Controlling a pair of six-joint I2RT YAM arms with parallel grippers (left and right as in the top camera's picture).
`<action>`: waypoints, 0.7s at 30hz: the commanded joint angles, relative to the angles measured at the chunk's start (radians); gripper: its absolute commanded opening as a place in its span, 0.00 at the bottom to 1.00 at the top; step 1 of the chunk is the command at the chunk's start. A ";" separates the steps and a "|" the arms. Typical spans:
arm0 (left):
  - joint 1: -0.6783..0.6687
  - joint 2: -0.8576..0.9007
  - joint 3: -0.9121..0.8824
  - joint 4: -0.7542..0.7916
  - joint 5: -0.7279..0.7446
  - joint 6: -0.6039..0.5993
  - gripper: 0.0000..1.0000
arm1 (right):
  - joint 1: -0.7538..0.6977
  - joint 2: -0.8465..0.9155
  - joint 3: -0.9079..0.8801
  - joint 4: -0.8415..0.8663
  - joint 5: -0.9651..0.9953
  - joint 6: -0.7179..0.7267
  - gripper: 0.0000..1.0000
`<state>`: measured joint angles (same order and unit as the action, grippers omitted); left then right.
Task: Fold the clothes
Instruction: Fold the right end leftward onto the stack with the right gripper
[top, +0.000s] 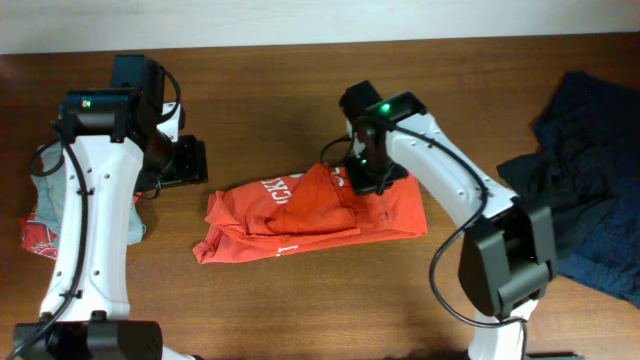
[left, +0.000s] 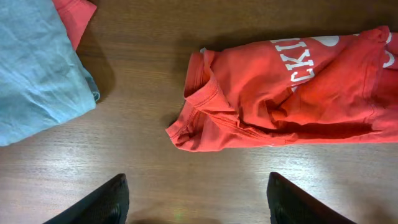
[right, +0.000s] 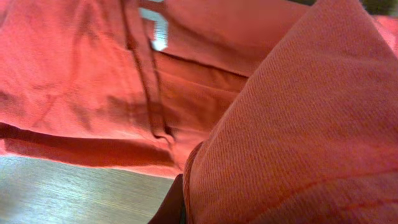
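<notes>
The orange-red T-shirt (top: 310, 215) with white lettering lies bunched and partly folded at the table's middle. My right gripper (top: 366, 172) sits over its back right part and is shut on a fold of the shirt. In the right wrist view the orange fabric (right: 292, 124) drapes over the jaws and only one dark finger (right: 175, 204) shows. My left gripper (top: 188, 160) is open and empty, left of the shirt and apart from it. In the left wrist view its fingers (left: 196, 190) frame bare wood, with the shirt's collar end (left: 217, 106) ahead. A dark navy garment (top: 590, 180) lies crumpled at the far right.
A pile with a light blue-grey garment (left: 37, 68) and a red patterned cloth (top: 40, 235) lies at the left edge, under my left arm. The wooden table (top: 260, 70) ends at a white wall at the back.
</notes>
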<state>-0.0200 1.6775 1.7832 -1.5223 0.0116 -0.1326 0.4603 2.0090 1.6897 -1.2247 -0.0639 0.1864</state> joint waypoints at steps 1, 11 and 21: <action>0.002 0.008 -0.009 -0.001 0.011 -0.009 0.71 | 0.032 0.016 0.010 0.013 0.013 0.018 0.05; 0.002 0.008 -0.009 -0.001 0.011 -0.009 0.71 | 0.039 0.058 0.010 0.022 -0.129 -0.191 0.27; 0.002 0.008 -0.009 0.002 0.011 -0.009 0.71 | 0.037 0.058 0.010 0.007 -0.305 -0.463 0.41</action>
<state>-0.0200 1.6775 1.7828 -1.5219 0.0116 -0.1326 0.4915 2.0583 1.6897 -1.2140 -0.3256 -0.1905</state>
